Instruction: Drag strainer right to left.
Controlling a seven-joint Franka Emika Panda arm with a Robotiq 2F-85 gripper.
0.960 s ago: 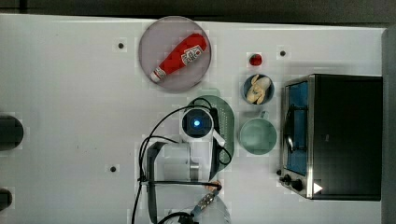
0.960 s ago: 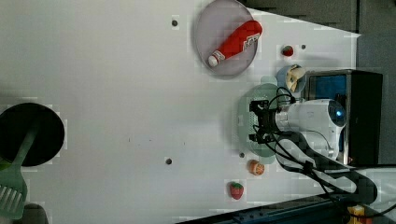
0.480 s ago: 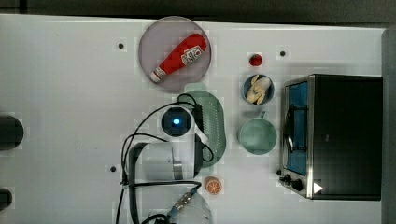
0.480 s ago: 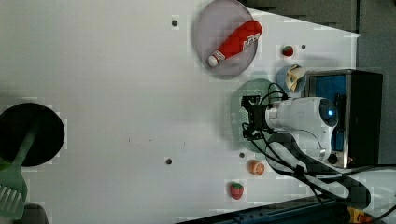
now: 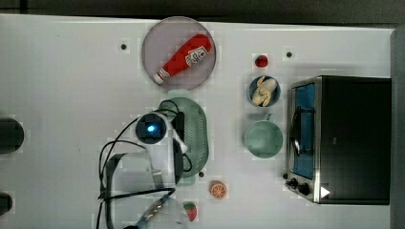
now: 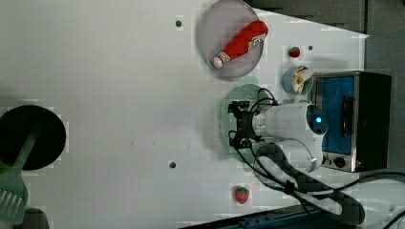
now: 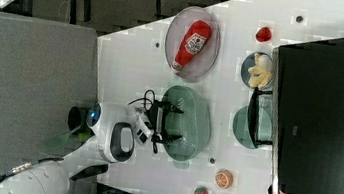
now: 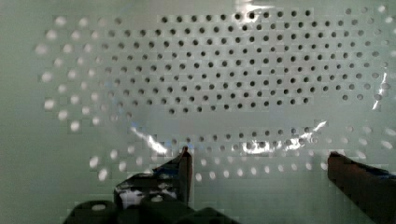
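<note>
1. The strainer [image 5: 193, 133] lies at the centre of the top view, just below the grey plate [image 5: 157, 38] with the ketchup bottle [image 5: 184, 58], and to the left of the green cup [image 5: 263, 138] and the toaster oven [image 5: 344, 138].
2. The gripper [image 8: 257, 161] is lowered inside the strainer's bowl with its fingers spread wide and nothing between them. This looks like a push rather than a grasp: a finger against the wall can slide the strainer over the table.
3. In the wrist view the fingertips [image 8: 184, 158] hover close over the perforated base; whether they touch it, I cannot tell.
4. The right view shows what the top view hides under the arm — both fingers of the gripper [image 7: 169, 123] reaching over the strainer's [image 7: 191, 125] rim at centre frame.
5. The left view shows the black pan [image 6: 28, 138] and green spatula [image 6: 12, 191] at far left — well apart from the strainer [image 6: 229, 119], so the path looks free.
6. An orange slice [image 5: 218, 190] and a strawberry [image 5: 190, 211] lie just below the strainer in the top view.
</note>
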